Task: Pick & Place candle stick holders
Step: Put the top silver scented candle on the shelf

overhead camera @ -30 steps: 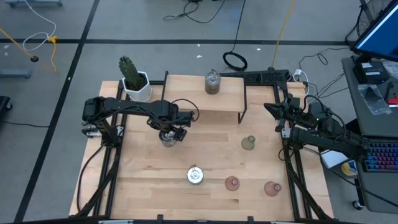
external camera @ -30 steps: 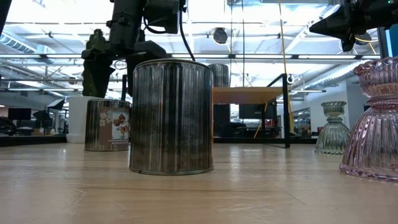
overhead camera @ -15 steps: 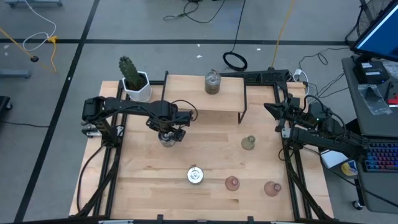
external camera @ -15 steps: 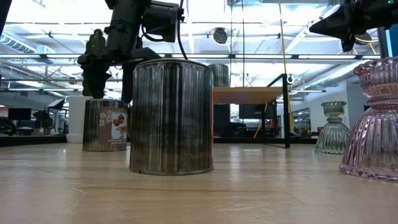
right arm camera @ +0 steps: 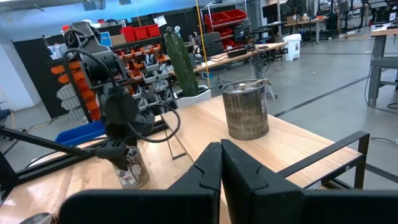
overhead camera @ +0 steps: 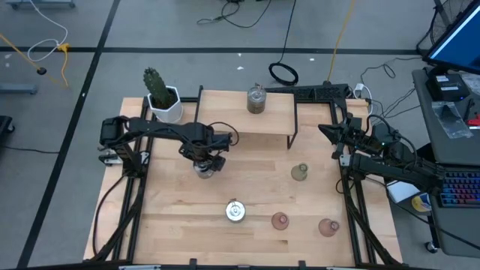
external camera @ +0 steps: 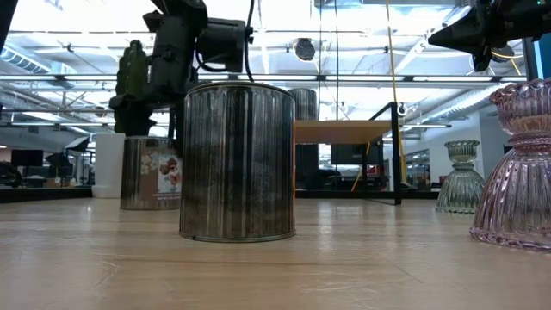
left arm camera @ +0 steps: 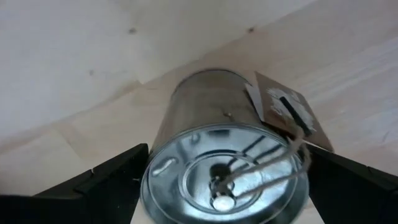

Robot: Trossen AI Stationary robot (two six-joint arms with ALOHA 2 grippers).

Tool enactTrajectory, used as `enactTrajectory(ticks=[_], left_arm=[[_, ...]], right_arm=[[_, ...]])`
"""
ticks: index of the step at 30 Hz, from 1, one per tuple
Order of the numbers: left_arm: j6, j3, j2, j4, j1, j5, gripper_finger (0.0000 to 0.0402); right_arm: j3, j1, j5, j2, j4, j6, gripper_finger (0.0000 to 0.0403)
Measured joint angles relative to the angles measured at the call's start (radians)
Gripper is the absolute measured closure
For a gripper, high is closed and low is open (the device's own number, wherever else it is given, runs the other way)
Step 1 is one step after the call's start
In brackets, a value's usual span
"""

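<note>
Left gripper sits spread wide around a round silvery metal candle holder, fingers flanking it; right gripper is pinched together, empty.

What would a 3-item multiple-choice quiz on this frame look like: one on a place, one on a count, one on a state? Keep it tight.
1. Where does the silvery holder farthest from the low camera stand?
A. on the raised shelf
B. beside the pink holders
C. in the cactus pot

2. How many pink holders are on the table?
A. one
B. two
C. four

3. How do the left gripper fingers stand?
A. shut in empty air
B. spread on either side of a silvery holder
C. clamped on the green holder

Answers:
1 A, it sits on the shelf at the table's back.
2 B, one pink holder and another stand near the front.
3 B, the left wrist view shows the fingers flanking the silvery holder.
</note>
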Motion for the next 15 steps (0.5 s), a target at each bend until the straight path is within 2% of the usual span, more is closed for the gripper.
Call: enactTrajectory(ticks=[15], left_arm=[[-0.002, -0.009, 0.000, 0.014, 0.001, 0.026, 0.0002]], right_arm=[[0.000, 0.000, 0.000, 0.000, 0.000, 0.000, 0.0403]])
